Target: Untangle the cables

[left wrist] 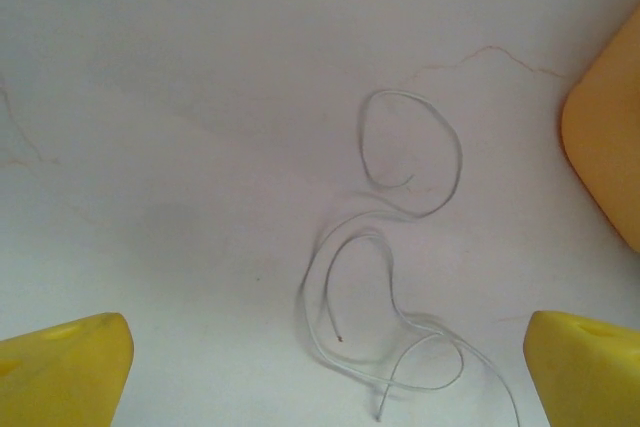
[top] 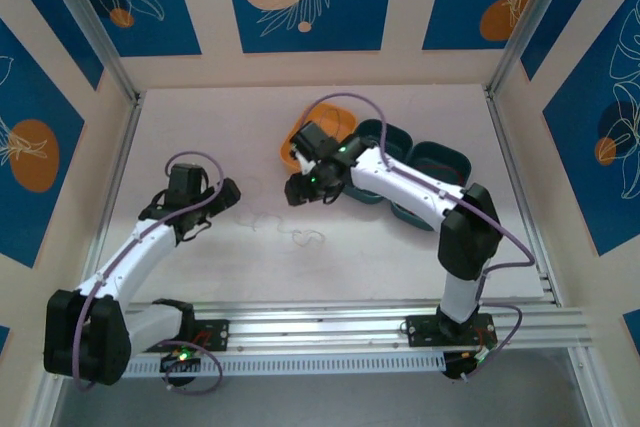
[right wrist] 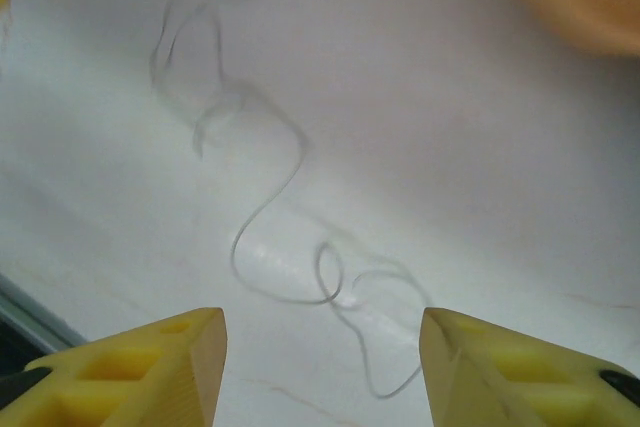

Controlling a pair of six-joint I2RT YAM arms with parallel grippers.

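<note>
— Several thin whitish cables (top: pixel 300 237), where?
— Loose on the table (top: pixel 400 257), looped and crossing, near its middle.
— Left gripper (top: pixel 234 191)?
— Spread wide, empty.
— Right gripper (top: pixel 297 190)?
— Fingers (right wrist: pixel 150 367) apart, holding nothing, above the loops.

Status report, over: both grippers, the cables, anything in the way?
Left gripper open, near whitish cables. Right gripper open, empty. Cables lie looped on table. Orange tray nearby, apart from them.
</note>
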